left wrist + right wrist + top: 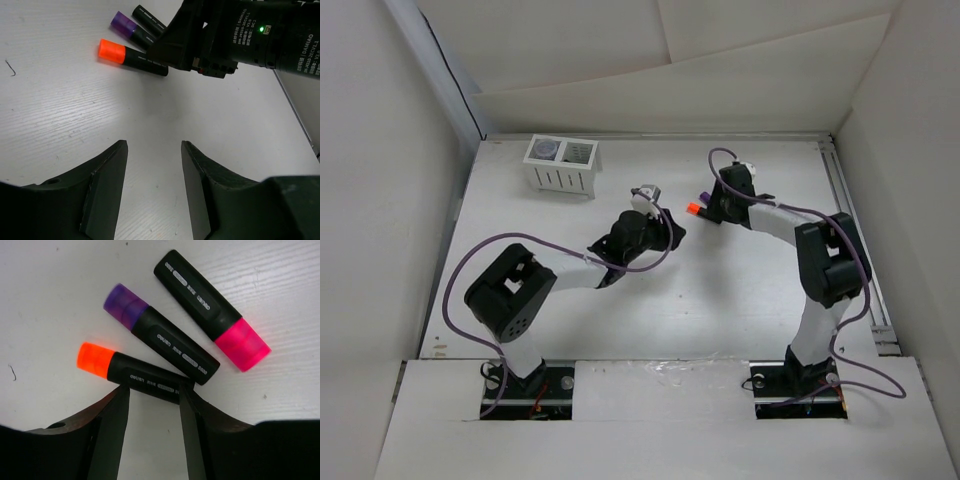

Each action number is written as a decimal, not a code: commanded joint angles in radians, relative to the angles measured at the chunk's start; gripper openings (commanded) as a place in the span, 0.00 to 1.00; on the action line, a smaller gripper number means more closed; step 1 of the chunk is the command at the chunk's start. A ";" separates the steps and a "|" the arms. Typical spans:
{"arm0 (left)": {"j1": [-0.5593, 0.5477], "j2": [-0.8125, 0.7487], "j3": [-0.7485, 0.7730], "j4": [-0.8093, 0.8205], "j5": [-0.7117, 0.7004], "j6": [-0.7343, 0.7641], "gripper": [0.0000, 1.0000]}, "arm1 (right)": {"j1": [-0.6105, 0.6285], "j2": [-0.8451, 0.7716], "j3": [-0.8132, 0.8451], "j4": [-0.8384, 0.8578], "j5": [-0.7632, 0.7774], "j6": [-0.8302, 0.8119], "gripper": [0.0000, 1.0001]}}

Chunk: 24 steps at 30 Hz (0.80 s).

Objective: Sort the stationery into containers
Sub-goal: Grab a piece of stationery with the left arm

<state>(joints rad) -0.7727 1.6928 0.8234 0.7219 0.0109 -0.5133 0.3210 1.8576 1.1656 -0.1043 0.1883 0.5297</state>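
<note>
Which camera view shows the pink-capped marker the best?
The right wrist view: the pink-capped marker lies whole there, cap and black body. The left wrist view shows only its black end, the rest behind the right arm. The top view does not show it.

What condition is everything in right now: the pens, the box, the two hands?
Orange-capped black plastic highlighter: capped, lying flat.
Purple-capped black highlighter: capped, lying flat.
Pink-capped black highlighter: capped, lying flat.
White slotted plastic organiser: upright, something round inside.
Left hand: open, empty.
Right hand: open, at orange highlighter's end.
</note>
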 commanded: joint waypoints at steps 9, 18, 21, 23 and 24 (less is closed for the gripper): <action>0.021 -0.051 -0.044 0.083 0.043 0.013 0.44 | -0.011 0.068 0.138 -0.055 0.028 -0.019 0.33; 0.030 -0.105 -0.063 0.083 0.014 0.013 0.44 | -0.011 0.118 0.236 -0.213 0.039 -0.049 0.16; 0.030 -0.114 -0.063 0.083 0.014 0.013 0.44 | -0.002 0.130 0.247 -0.239 0.068 -0.059 0.16; 0.030 -0.114 -0.063 0.083 0.014 0.013 0.44 | -0.002 0.130 0.247 -0.262 0.079 -0.068 0.17; 0.030 -0.114 -0.072 0.083 0.003 0.013 0.44 | -0.002 0.140 0.259 -0.273 0.088 -0.068 0.19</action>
<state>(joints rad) -0.7490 1.6199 0.7712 0.7605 0.0292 -0.5125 0.3172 1.9884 1.3785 -0.3145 0.2321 0.4858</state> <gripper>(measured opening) 0.436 0.183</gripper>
